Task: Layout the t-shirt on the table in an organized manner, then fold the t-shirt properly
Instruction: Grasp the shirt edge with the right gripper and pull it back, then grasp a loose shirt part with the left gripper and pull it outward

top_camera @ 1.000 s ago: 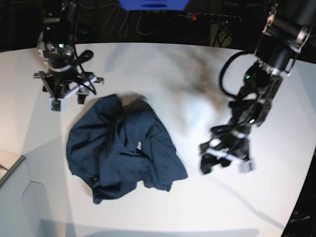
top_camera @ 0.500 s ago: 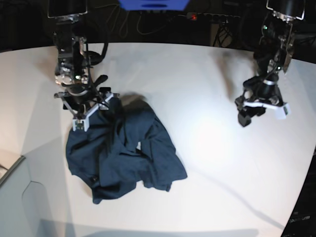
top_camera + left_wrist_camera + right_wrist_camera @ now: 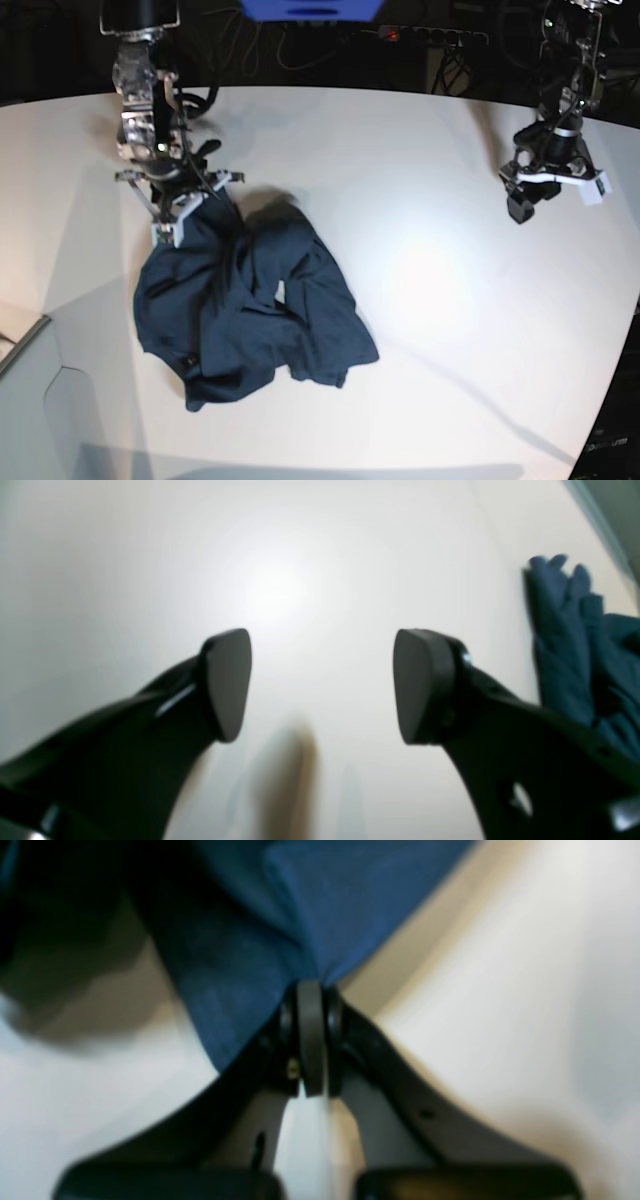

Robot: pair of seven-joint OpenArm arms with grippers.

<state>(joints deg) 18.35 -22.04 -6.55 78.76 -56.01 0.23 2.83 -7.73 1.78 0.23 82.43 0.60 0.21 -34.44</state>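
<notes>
My worktop is a large smooth matte white table (image 3: 420, 300) with curved edges. Lying directly on it, toward the base view's left, is a crumpled dark navy-blue fabric t-shirt (image 3: 250, 310), bunched in loose, overlapping folds.
</notes>
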